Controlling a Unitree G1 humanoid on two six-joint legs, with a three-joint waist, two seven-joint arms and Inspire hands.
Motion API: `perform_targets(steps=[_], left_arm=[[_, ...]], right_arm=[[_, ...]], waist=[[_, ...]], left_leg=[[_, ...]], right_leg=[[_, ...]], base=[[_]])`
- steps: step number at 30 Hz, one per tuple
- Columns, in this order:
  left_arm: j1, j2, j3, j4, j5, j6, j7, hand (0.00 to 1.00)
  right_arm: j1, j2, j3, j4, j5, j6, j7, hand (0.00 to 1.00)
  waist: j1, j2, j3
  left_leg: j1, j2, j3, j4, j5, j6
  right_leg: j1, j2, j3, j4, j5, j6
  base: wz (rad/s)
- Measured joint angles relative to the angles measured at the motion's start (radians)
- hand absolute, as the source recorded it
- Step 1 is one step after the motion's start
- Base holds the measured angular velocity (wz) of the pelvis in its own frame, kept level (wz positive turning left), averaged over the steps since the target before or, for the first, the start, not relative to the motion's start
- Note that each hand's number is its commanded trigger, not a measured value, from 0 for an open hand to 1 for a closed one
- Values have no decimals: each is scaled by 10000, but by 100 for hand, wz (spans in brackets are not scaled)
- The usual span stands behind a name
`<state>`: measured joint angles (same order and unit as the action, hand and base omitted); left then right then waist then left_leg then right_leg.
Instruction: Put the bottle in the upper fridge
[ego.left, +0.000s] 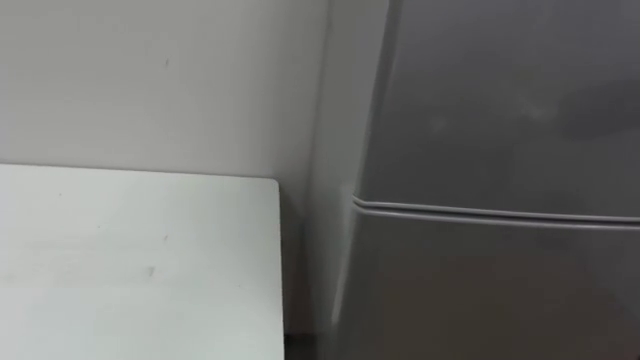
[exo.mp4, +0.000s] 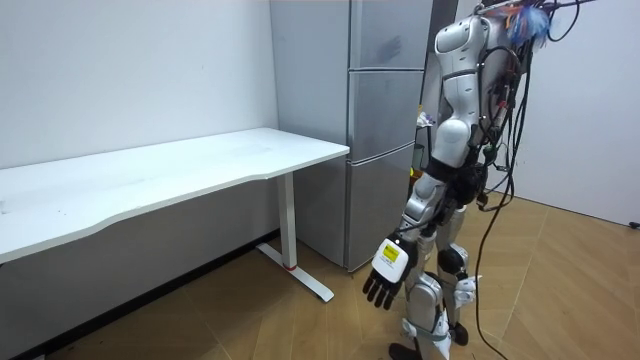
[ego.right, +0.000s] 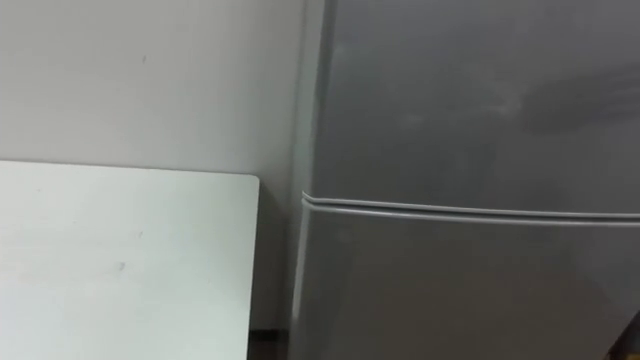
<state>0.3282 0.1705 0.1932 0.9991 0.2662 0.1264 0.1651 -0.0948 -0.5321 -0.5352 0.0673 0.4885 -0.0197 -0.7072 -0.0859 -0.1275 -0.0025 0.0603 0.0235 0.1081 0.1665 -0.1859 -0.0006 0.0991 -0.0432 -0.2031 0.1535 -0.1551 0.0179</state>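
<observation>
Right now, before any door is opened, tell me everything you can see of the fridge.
The fridge is a tall grey cabinet, smooth and metal-looking, upright on the wood floor by the wall. Horizontal seams split its front into stacked doors, all shut. The white table's end sits close beside it, a narrow gap between. The robot stands facing it, touching nothing.

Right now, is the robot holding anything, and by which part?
The left robot hand hangs open at its side near the fridge, holding nothing.
</observation>
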Motion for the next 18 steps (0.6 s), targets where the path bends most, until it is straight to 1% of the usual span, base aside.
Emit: perform_targets(steps=[1, 2, 4, 6, 7, 8, 9, 10, 12, 13, 14, 15, 16, 17, 18], left_arm=[[0, -12, 0, -6, -1, 3, 0, 0], [8, -30, -31, -8, -5, 11, 0, 0], [-21, -50, -29, 7, -11, -2, 20, 0], [-11, -67, -25, 17, -24, -21, 160, 0], [-21, -77, -25, 11, -24, -21, 200, 0], [-18, -85, -21, 8, -28, -22, 225, 0], [-12, -105, -20, 11, -60, -15, 244, 0], [-10, -124, -19, 11, -134, -15, 258, 0], [-38, -244, -23, 8, -254, -15, 278, 0], [-37, -270, -27, 6, -321, -15, 278, 0], [-31, -309, -32, 7, -392, -11, 274, 0], [-36, -336, -30, 4, -377, 2, 268, 0], [-28, -337, -30, -6, -380, 3, 257, 0], [-21, -333, -30, -35, -381, 3, 237, 0], [-16, -336, -26, -83, -380, 0, 230, 0]], right_arm=[[81, 47, -3, 0, 49, 0, -36, 0], [105, 202, -7, 1, 241, 0, -132, 0], [324, 395, -51, 13, 429, -33, -315, 0], [693, 734, -114, 270, 1004, -49, -569, 0], [771, 778, -114, 420, 1112, -49, -597, 0], [929, 850, -116, 672, 1468, -48, -673, 0], [1109, 941, -119, 920, 1673, -48, -713, 0], [1224, 1009, -119, 1005, 1703, -48, -731, 0], [1588, 1328, -93, 1633, 1744, -57, -756, 0], [1669, 1441, -97, 1787, 1808, -57, -762, 0], [1814, 1650, -95, 2071, 2133, -56, -800, 0], [1939, 1823, -90, 2327, 2431, -53, -884, 0], [1978, 1886, -91, 2455, 2595, -51, -917, 0], [2010, 1949, -26, 2809, 2719, -49, -929, 0], [2061, 1980, 53, 3234, 2716, -51, -918, 0]], waist=[[7, 17, 0], [-3, 68, 13], [-80, 144, -3], [-82, 202, -4], [-77, 218, 1], [-67, 249, 5], [-11, 318, -11], [0, 322, -1], [33, 456, -8], [27, 488, -8], [33, 535, 0], [43, 584, -15], [44, 610, -17], [46, 657, -4], [61, 673, -10]], left_leg=[[-8, 5, 27, -4, 0, 0], [-22, 10, 29, -1, -1, -2], [5, 9, 36, 5, -1, -2], [77, 7, 46, 3, -4, -4], [75, 3, 45, 5, -4, -3], [64, -5, 47, 9, -3, -2], [57, -8, 45, 17, -9, 7], [48, -10, 44, 20, -11, 10], [27, -31, 27, 22, -11, 12], [24, -36, 36, 24, -11, 13], [22, -51, 55, 29, -9, 13], [10, -55, 66, 32, -9, 12], [-2, -55, 69, 31, -9, 12], [-12, -56, 68, 41, -9, 11], [1, -58, 61, 41, -6, 8]], right_leg=[[-21, 1, 14, 5, 0, 0], [-41, 6, 42, 2, 1, -2], [-12, 7, 50, -8, 4, -7], [72, 6, 41, -7, 4, -7], [66, 2, 44, -7, 4, -7], [45, -8, 61, -7, 4, -7], [38, -14, 71, -7, 4, -7], [31, -17, 70, -10, 4, -6], [18, -28, 75, -30, -4, -2], [16, -32, 74, -33, -19, -6], [-24, -43, 77, -28, -71, -7], [-74, -46, 87, -9, -105, -4], [-111, -49, 89, -7, -125, -4], [-130, -50, 86, -15, -144, -3], [-109, -47, 73, -5, -144, -4]], base=[[-7], [-7], [-3], [0], [0], [-4], [-4], [0], [0], [0], [0], [0], [0], [0], [0]])
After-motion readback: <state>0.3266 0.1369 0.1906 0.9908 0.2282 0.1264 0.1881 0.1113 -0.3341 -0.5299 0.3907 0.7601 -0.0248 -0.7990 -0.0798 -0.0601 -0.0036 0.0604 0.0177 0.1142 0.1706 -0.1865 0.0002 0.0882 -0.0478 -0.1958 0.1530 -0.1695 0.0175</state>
